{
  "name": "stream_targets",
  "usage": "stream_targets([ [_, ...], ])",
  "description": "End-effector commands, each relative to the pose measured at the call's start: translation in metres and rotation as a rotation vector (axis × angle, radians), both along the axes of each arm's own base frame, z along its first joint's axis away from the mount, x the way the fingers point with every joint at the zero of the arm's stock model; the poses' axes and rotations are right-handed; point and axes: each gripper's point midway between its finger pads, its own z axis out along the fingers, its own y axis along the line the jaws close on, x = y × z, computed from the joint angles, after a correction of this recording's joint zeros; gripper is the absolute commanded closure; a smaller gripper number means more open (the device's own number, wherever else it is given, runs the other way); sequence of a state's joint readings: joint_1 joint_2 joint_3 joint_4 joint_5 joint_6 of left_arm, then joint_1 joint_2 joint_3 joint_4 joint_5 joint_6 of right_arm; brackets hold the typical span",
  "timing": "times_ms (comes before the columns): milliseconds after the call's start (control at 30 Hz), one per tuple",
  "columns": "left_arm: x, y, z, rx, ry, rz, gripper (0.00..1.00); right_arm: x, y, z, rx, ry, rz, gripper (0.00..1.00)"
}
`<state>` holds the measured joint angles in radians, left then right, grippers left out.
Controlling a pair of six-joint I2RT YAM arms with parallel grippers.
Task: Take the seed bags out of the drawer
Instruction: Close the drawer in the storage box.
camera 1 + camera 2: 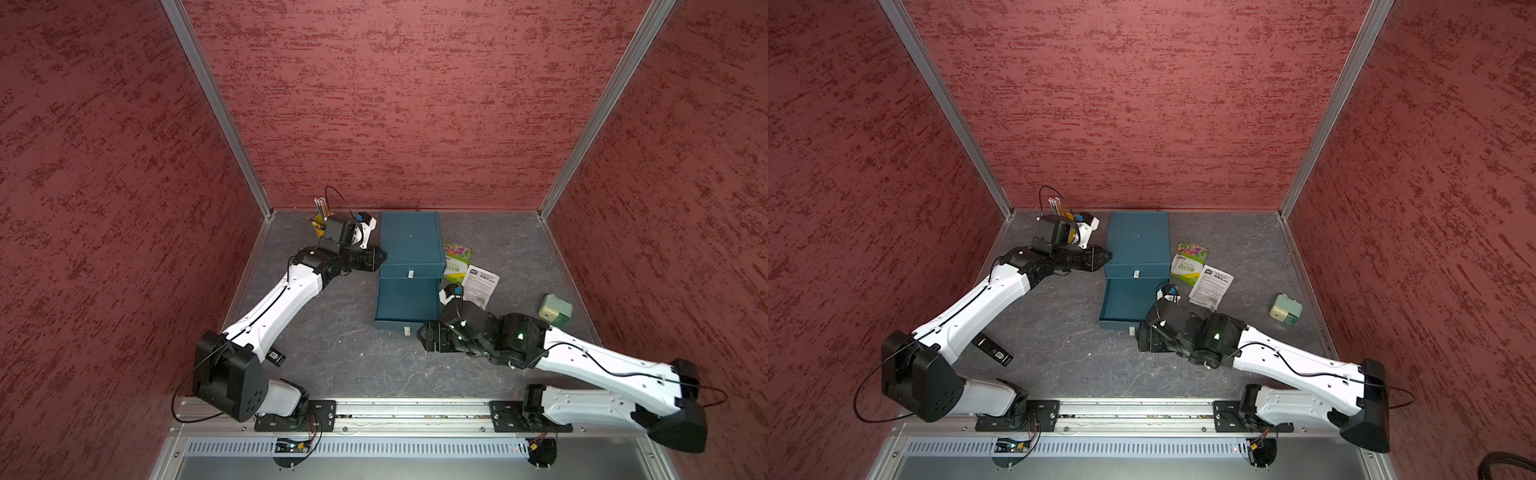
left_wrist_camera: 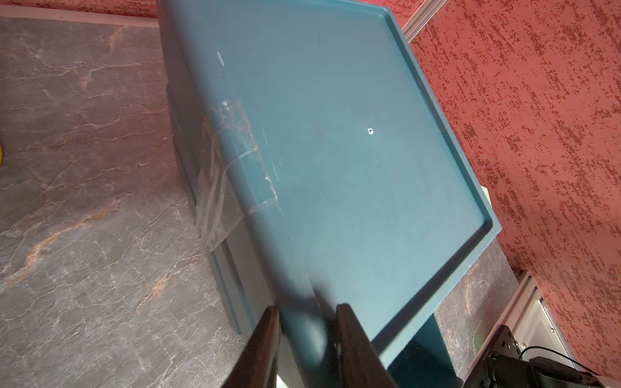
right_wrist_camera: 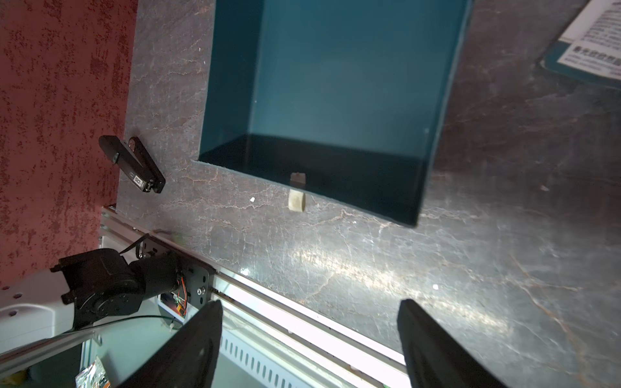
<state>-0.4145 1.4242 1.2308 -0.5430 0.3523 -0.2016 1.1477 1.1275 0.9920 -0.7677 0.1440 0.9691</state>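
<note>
Seed bags [image 1: 457, 259] beside cabinet [image 1: 409, 241], drawer [image 3: 232, 84] open with bare floor, left tool [image 2: 307, 307] pinching cabinet rim, right tool [image 3: 311, 302] spread

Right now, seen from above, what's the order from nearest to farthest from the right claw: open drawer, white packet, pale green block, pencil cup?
1. open drawer, directly next to the right claw.
2. white packet, farther back, right of the drawer.
3. pale green block, far off to the right.
4. pencil cup, back left corner.
</note>
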Motion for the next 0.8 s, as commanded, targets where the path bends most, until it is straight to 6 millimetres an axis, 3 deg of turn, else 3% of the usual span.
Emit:
stream_targets([
  [0, -0.063, -0.01, -0.067, 0.087, 0.306, -0.13, 0.7, 0.012, 0.015, -0.003, 0.027, -0.081, -0.053, 0.16],
  [200, -0.06, -0.01, -0.068, 0.105, 0.305, -0.125, 0.69, 0.018, 0.024, -0.016, 0.0, -0.148, -0.036, 0.19],
  [500, -0.057, -0.008, -0.069, 0.124, 0.303, -0.116, 0.7, 0.018, 0.02, -0.031, -0.041, -0.147, -0.037, 0.19],
  [767, -0.057, -0.009, -0.07, 0.121, 0.308, -0.121, 0.7, 0.041, 0.019, -0.029, -0.073, -0.245, -0.082, 0.19],
])
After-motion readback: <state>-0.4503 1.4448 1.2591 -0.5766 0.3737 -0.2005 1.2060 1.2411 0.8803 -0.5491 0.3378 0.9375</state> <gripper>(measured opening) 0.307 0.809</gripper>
